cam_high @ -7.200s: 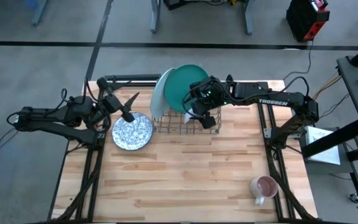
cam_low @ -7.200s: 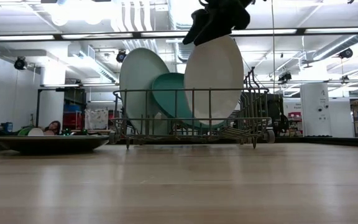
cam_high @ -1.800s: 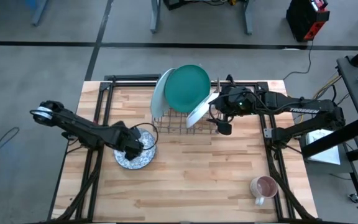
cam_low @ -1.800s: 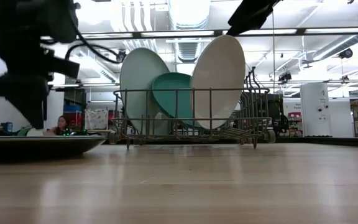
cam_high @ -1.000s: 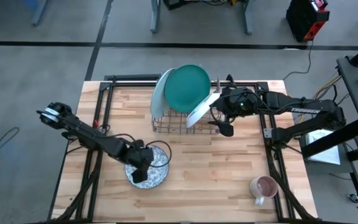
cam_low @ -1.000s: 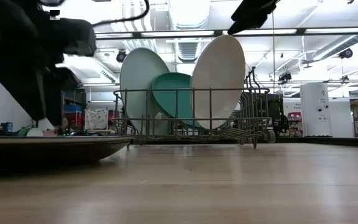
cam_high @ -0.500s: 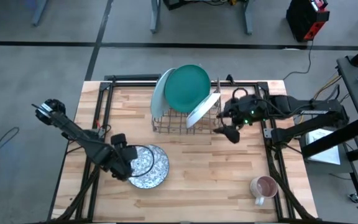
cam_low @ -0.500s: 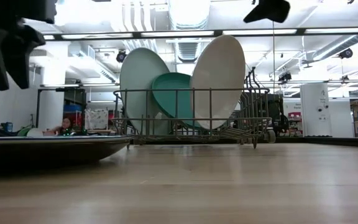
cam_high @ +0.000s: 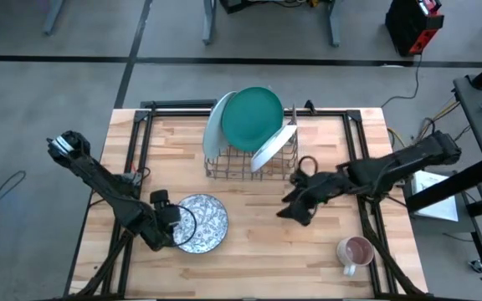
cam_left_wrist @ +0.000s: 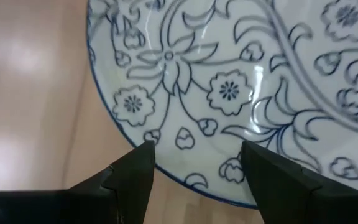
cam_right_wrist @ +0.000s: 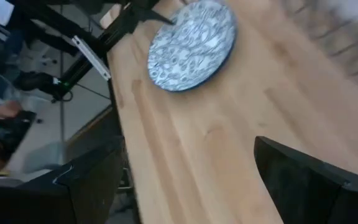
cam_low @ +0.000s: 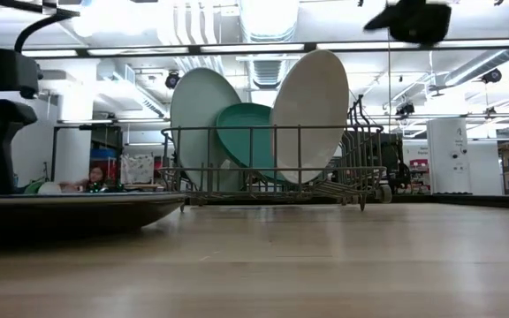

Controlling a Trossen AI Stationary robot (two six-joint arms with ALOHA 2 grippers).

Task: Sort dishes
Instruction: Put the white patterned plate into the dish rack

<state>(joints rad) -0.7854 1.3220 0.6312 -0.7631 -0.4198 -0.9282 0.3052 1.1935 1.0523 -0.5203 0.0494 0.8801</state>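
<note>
The blue-and-white dish (cam_high: 199, 222) lies flat on the worktop (cam_high: 249, 251), well in front of the rack (cam_high: 249, 163). The left tool (cam_left_wrist: 194, 171) sits at its near rim, fingers spread apart; the right tool (cam_high: 295, 209), also spread, hovers farther off, so left is nearer

You have even, bright light in the high view, and the surface (cam_high: 249, 226) shows only soft, short shadows. In the low view the ceiling lamps (cam_low: 104, 18) shine straight into the camera and wash out the top; the near wood is out of focus. The right wrist view is smeared by motion blur. In the left wrist view the blue-and-white dish (cam_left_wrist: 241, 93) is sharp, with a pale glare on the wood.
</note>
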